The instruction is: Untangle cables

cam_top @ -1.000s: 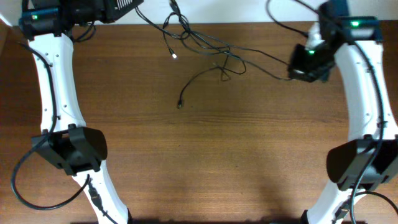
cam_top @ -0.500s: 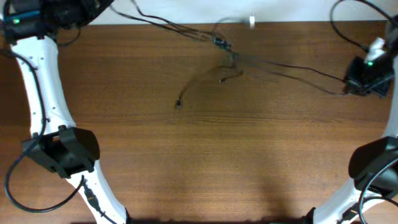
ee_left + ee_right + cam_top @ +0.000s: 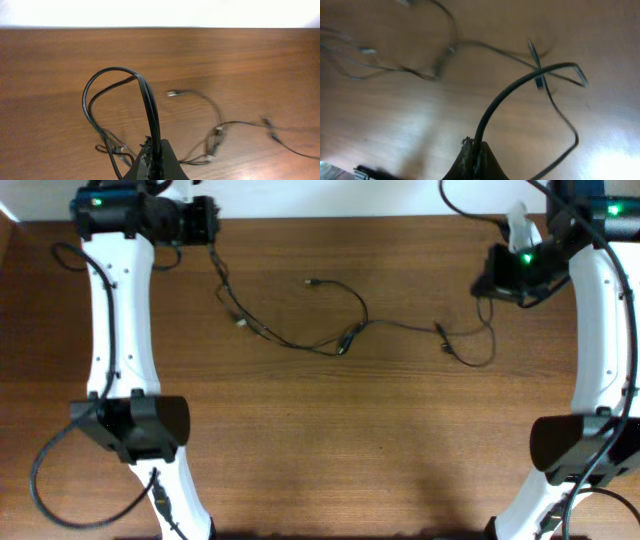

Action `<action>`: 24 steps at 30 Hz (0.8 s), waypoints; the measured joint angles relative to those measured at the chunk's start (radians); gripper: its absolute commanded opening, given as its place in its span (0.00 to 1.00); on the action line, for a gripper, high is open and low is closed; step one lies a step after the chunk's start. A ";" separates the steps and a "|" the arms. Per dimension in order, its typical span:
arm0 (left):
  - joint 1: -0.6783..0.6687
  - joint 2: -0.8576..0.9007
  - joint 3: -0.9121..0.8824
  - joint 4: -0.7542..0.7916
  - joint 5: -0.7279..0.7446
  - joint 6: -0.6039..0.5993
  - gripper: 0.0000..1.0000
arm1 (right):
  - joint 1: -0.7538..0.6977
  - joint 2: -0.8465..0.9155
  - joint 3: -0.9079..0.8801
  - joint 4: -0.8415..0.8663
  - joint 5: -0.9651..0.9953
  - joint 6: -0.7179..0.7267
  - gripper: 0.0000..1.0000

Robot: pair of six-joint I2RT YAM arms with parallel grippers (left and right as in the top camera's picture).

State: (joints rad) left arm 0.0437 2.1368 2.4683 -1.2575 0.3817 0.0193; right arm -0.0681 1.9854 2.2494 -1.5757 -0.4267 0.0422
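Thin black cables [image 3: 300, 340] lie strung across the far half of the brown table [image 3: 320, 440], from upper left to upper right, with small plug ends near the middle. My left gripper [image 3: 207, 225] is at the far left, shut on the cables; the left wrist view shows black strands [image 3: 147, 100] looping up out of the pinched jaws [image 3: 154, 160]. My right gripper [image 3: 487, 283] is at the far right, shut on a cable; the right wrist view shows a cord [image 3: 520, 87] arching from the closed jaws [image 3: 476, 159]. A loose loop [image 3: 478, 350] lies below it.
The white wall runs along the table's far edge [image 3: 330, 218]. The white arm links stand at the left [image 3: 115, 320] and right [image 3: 600, 330] sides, with their thicker black cables near the front corners.
Both arms have swung inward from the far outer corners. The cables, pulled taut half a second ago, now sag onto the table in a slack line with a loop by the right gripper.
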 measured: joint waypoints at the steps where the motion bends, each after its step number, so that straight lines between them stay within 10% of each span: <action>1: -0.022 -0.027 0.000 -0.006 0.019 0.004 0.00 | 0.021 0.002 0.097 -0.005 -0.014 0.018 0.04; 13: -0.332 -0.098 0.013 -0.151 0.039 0.000 0.05 | 0.189 0.008 0.163 -0.004 0.060 0.195 0.04; 15: -0.342 -0.039 -0.016 -0.171 0.032 -0.017 0.46 | 0.192 0.009 0.111 0.024 0.074 0.210 0.04; 16: -0.348 -0.009 -0.032 -0.175 0.029 -0.023 0.87 | 0.196 0.010 0.072 0.044 0.078 0.217 0.14; 17: -0.360 0.036 -0.054 -0.187 0.027 -0.024 0.99 | 0.208 0.013 0.000 0.082 0.082 0.233 0.57; 19: -0.384 0.089 -0.069 -0.198 0.019 -0.026 0.99 | 0.226 0.018 -0.075 0.119 0.087 0.241 0.84; 24: -0.344 0.098 0.136 -0.314 -0.025 -0.001 1.00 | 0.209 0.024 -0.096 0.130 0.094 0.246 0.95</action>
State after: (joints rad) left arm -0.3004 2.2345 2.6045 -1.5715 0.3565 0.0185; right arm 0.1410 2.0094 2.1532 -1.4452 -0.3325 0.2878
